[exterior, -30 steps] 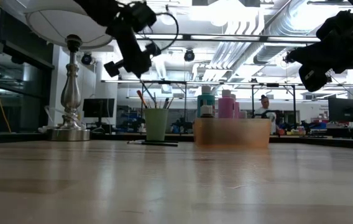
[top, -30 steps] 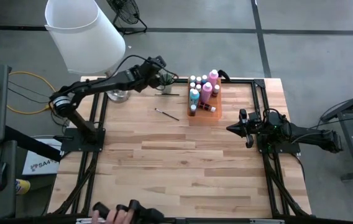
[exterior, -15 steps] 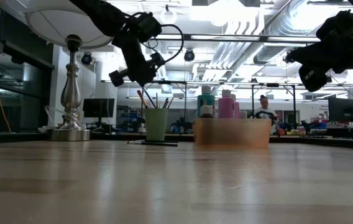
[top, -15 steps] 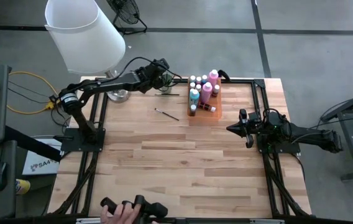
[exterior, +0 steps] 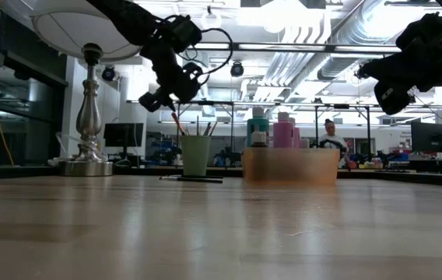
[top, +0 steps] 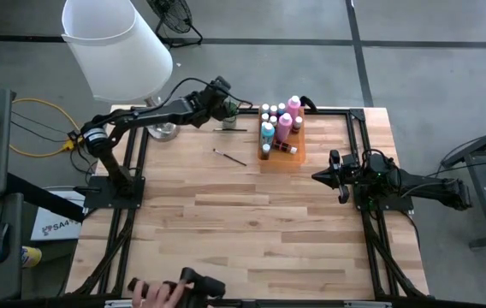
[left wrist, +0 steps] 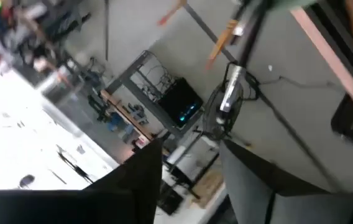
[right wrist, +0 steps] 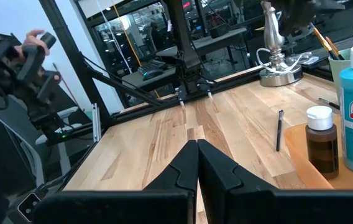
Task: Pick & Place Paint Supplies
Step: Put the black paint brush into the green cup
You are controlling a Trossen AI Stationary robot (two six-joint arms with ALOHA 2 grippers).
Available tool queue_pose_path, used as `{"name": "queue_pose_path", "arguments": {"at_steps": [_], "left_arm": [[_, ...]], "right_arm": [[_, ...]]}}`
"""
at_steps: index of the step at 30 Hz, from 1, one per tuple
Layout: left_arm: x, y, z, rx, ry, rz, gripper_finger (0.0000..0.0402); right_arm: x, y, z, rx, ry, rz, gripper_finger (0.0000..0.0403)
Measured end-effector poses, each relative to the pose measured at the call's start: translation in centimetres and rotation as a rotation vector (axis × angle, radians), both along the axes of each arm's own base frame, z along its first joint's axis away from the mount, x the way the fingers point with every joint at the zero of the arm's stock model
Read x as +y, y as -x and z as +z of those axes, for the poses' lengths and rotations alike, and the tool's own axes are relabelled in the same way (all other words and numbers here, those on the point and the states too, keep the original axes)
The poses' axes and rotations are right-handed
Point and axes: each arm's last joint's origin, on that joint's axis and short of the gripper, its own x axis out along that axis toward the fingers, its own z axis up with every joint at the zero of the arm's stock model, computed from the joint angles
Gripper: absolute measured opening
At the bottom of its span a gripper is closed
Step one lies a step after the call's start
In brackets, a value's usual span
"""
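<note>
pink and teal bottles point(top: 279, 121) (pale caps), orange tray point(top: 294, 154)

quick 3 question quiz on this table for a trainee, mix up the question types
1. True or false: the right claw is holding a paint bottle.
2. Where do the paint bottles stand?
A. in the green cup
B. in the orange tray
C. on the lamp base
3. How many paintbrushes lie loose on the table?

Key:
1. False. It is shut on nothing, at the table's right side.
2. B
3. Two
</note>
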Motion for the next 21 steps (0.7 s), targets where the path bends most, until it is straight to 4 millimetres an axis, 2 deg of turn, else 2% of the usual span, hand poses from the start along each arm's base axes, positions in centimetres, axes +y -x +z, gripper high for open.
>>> {"name": "queue_pose_path", "arguments": {"at_steps": [5,9,13,16,21], "left_arm": [[-1.3,0.1,1.8,-0.267,-0.042,0.111,0.016],[-3.4,1.1,3.5,-0.495,0.021,0.161,0.016],[-6.2,3.1,4.9,-0.747,0.255,0.226,0.0161],[-8.1,4.4,4.8,-0.884,0.495,0.337,0.0161],[-9.7,5.6,3.6,-0.898,0.841,0.467,0.0161]], "right_arm": [[0.0,0.0,0.0,-0.001,0.0,0.0,0.0002],[0.0,0.0,0.0,0.0,0.0,0.0,0.0002],[0.0,0.0,0.0,0.0,0.0,0.0,0.0002],[0.0,0.0,0.0,0.0,0.0,0.0,0.0002],[0.0,0.0,0.0,0.0,0.0,-0.001,0.0002]]}}
